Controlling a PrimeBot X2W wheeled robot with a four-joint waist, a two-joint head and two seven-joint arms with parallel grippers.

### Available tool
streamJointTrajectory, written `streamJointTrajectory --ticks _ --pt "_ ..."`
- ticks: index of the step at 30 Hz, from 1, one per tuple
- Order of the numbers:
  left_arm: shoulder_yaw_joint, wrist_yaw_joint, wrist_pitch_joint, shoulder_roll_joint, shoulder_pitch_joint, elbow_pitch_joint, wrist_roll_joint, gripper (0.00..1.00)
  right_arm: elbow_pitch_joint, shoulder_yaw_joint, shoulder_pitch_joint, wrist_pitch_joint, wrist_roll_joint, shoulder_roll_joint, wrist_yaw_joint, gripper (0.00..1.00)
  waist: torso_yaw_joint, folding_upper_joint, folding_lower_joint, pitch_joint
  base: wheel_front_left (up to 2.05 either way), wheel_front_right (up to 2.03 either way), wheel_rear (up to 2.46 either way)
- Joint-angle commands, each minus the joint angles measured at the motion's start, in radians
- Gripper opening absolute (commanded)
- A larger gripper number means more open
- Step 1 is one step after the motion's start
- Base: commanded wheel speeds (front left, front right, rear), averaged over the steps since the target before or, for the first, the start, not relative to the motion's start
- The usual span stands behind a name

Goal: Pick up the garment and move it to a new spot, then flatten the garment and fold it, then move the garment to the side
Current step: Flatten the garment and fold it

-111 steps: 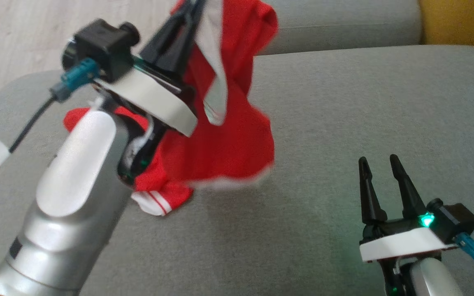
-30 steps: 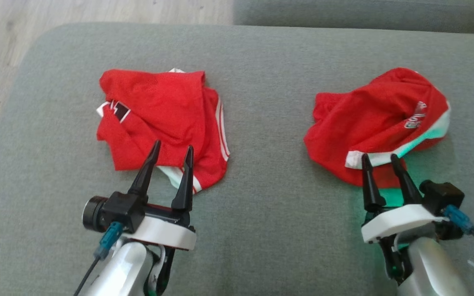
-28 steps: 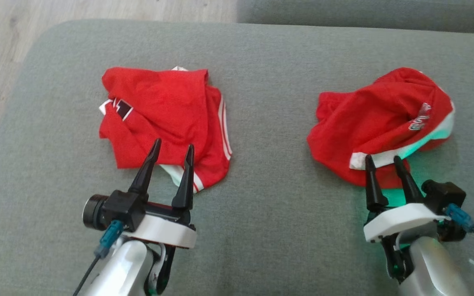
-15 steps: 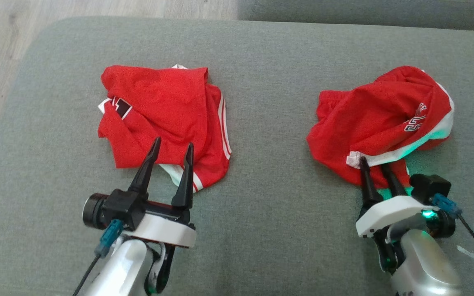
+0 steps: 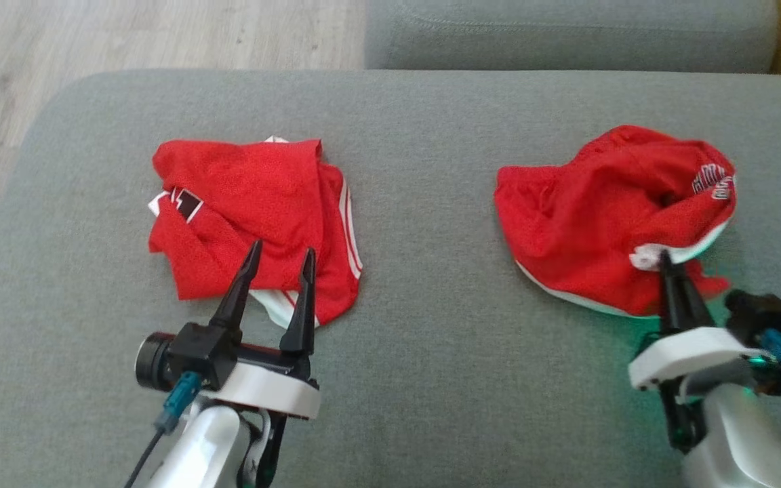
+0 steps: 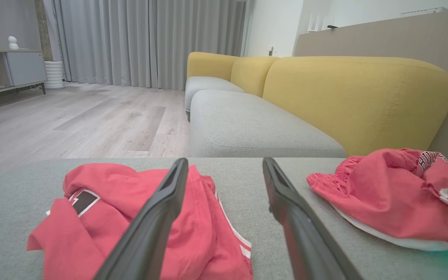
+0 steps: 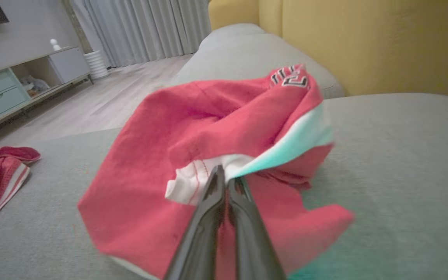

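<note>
Lying at three o'clock on the grey fabric sofa cushion (image 5: 431, 169), the red mesh shorts with white trim (image 5: 587, 210) are pinched at the hem by the right gripper (image 5: 665, 257), jaws pressed together. At nine o'clock, a second red white-striped garment (image 5: 255, 196) lies by the left gripper (image 5: 282, 248), its fingers spread, holding nothing.

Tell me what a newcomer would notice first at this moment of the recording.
Two crumpled red pieces stand out on the grey sofa cushion: a white-striped red garment at the left and a lettered red garment at the right. The right gripper has its fingers shut on the white hem of the lettered one. The left gripper sits open at the near edge of the striped one.
</note>
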Motion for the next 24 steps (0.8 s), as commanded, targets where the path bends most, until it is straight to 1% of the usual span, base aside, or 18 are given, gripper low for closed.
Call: streamJointTrajectory --ticks 1,4,9,10,11,12,15,18,21,22,24 --pt "0.043 -0.001 -0.009 0.002 -0.019 -0.03 0.009 1.0 -0.056 -0.003 -0.016 -0.005 -0.021 -0.004 -0.001 0.0 -0.009 0.0 0.0001 -0.009 0.0 0.0 0.0" --pt "0.046 -0.002 -0.009 -0.005 -0.017 -0.031 0.01 1.0 -0.116 -0.076 -0.011 0.041 -0.051 -0.004 -0.001 0.0 -0.015 0.0 0.0001 -0.012 0.0 0.0 0.0" --pt "0.049 -0.008 -0.01 -0.018 -0.02 -0.031 0.013 1.0 -0.189 -0.239 -0.002 0.142 -0.152 -0.004 -0.001 0.0 -0.014 0.0 0.0001 0.001 0.0 0.0 0.0" --pt "0.049 -0.008 -0.01 -0.018 -0.02 -0.031 0.013 1.0 -0.189 -0.239 -0.002 0.142 -0.152 -0.004 -0.001 0.0 -0.014 0.0 0.0001 0.001 0.0 0.0 0.0" --pt "0.05 -0.01 -0.01 -0.02 -0.021 -0.031 0.014 1.0 -0.197 -0.275 -0.002 0.156 -0.17 -0.004 -0.001 0.32 -0.013 0.0 0.0001 0.004 0.0 0.0 0.0" --pt "0.052 -0.011 -0.01 -0.022 -0.022 -0.031 0.015 1.0 -0.203 -0.31 -0.003 0.167 -0.186 -0.004 -0.001 1.0 -0.012 0.0 0.0001 0.008 0.0 0.0 0.0" --pt "0.058 -0.017 -0.01 -0.027 -0.027 -0.029 0.018 1.0 -0.219 -0.382 -0.006 0.172 -0.249 -0.004 -0.001 1.0 -0.01 0.0 0.0001 0.015 0.0 0.0 0.0" --pt "0.067 -0.021 -0.01 -0.029 -0.029 -0.026 0.021 1.0 -0.227 -0.396 -0.013 0.144 -0.249 -0.004 -0.001 1.0 -0.013 0.0 0.0001 0.017 0.0 0.0 0.0" --pt "0.078 -0.022 -0.01 -0.029 -0.027 -0.025 0.024 1.0 -0.233 -0.346 -0.005 0.092 -0.213 -0.004 -0.001 1.0 -0.023 0.0 0.0001 0.014 0.0 0.0 0.0" --pt "0.083 -0.025 -0.01 -0.03 -0.024 -0.024 0.027 1.0 -0.237 -0.288 0.011 0.057 -0.171 -0.004 -0.001 1.0 -0.032 0.0 0.0001 0.009 0.0 0.0 0.0" --pt "0.087 -0.026 -0.01 -0.032 -0.021 -0.023 0.03 1.0 -0.252 -0.22 0.035 0.03 -0.126 -0.004 -0.001 1.0 -0.043 0.0 0.0001 0.003 0.0 0.0 0.0"
